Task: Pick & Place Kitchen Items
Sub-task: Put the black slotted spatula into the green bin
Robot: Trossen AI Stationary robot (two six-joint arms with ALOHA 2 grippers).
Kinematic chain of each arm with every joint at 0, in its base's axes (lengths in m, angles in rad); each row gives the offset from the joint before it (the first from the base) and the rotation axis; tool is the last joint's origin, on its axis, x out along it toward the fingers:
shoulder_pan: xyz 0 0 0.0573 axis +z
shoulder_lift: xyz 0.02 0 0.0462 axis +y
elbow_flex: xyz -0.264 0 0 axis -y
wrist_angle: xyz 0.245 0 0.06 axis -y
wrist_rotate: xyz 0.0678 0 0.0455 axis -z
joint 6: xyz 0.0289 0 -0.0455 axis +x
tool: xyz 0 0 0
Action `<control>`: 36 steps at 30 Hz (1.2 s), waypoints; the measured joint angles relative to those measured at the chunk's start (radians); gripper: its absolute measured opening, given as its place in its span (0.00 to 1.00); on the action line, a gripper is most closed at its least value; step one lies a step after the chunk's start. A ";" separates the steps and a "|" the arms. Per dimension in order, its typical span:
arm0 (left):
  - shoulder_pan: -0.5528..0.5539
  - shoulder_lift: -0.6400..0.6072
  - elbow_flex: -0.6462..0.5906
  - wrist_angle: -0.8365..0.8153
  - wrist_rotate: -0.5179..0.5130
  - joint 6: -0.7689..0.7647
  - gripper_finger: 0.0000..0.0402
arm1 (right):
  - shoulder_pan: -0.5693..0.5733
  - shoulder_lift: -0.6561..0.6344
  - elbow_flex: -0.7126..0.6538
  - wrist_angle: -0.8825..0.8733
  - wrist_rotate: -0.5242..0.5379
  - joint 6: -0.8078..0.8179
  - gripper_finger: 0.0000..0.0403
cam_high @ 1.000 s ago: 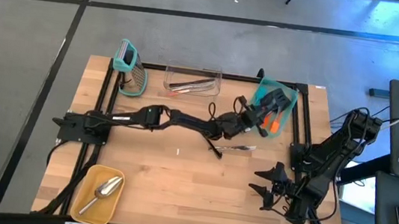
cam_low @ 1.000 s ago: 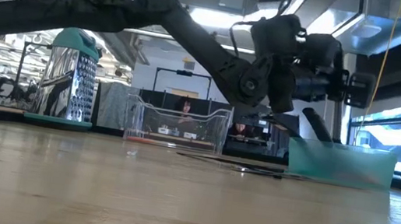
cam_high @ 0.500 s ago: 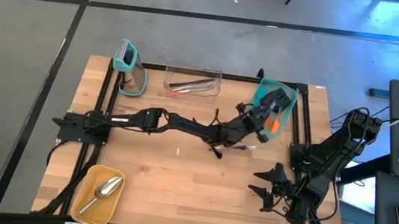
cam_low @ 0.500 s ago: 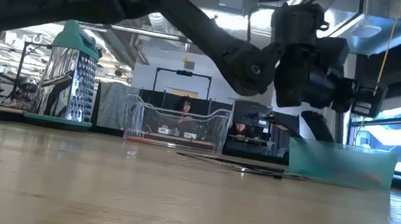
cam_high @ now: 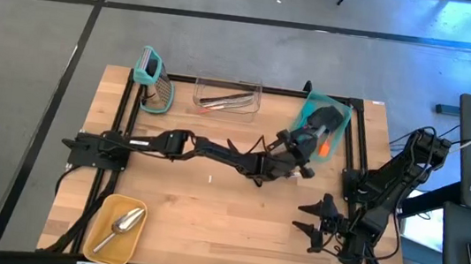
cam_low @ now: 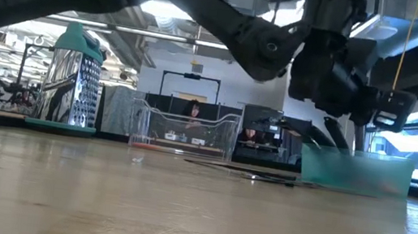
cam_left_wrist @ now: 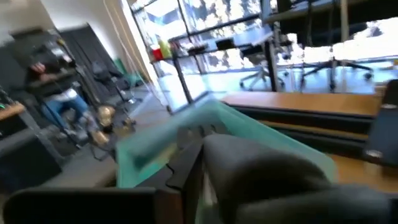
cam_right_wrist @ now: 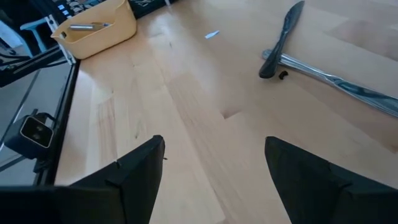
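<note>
Smooth wooden counter [cam_high: 209,209] — left pincer [cam_high: 305,143] hangs over the translucent teal bin [cam_high: 339,137], grip unclear; right pincer [cam_right_wrist: 214,163] spread, empty.

My left gripper [cam_high: 303,146] reaches across toward the far right; my right gripper [cam_right_wrist: 214,168] waits near-right, fingers apart.

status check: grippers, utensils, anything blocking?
Left gripper above teal bin; black and orange utensils inside. Right gripper parked open, table's right edge. Thin metal utensils on wood. Nothing blocking.
</note>
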 joint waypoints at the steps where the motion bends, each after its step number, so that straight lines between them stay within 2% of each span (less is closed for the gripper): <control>1: -0.003 -0.003 0.000 -0.023 0.005 -0.027 0.25 | 0.000 0.000 0.000 0.007 0.000 -0.007 0.69; 8: -0.006 -0.030 0.000 -0.228 0.048 -0.175 0.28 | 0.000 0.000 0.000 0.053 0.000 -0.053 0.69; 10: 0.000 -0.037 0.001 -0.262 0.088 -0.220 0.30 | 0.000 0.000 0.000 0.063 0.000 -0.063 0.69; 15: 0.011 -0.052 0.002 -0.355 0.150 -0.300 0.38 | 0.000 0.000 0.000 0.078 0.000 -0.085 0.69; 18: 0.012 -0.063 0.002 -0.419 0.148 -0.316 0.44 | 0.000 0.000 0.000 0.078 0.000 -0.085 0.69; 23: 0.001 -0.066 0.002 -0.438 0.137 -0.293 0.52 | 0.000 0.000 0.000 0.078 0.000 -0.085 0.69; 36: -0.038 -0.097 0.002 -0.514 0.065 -0.260 0.56 | 0.000 -0.006 0.000 0.085 0.000 -0.085 0.69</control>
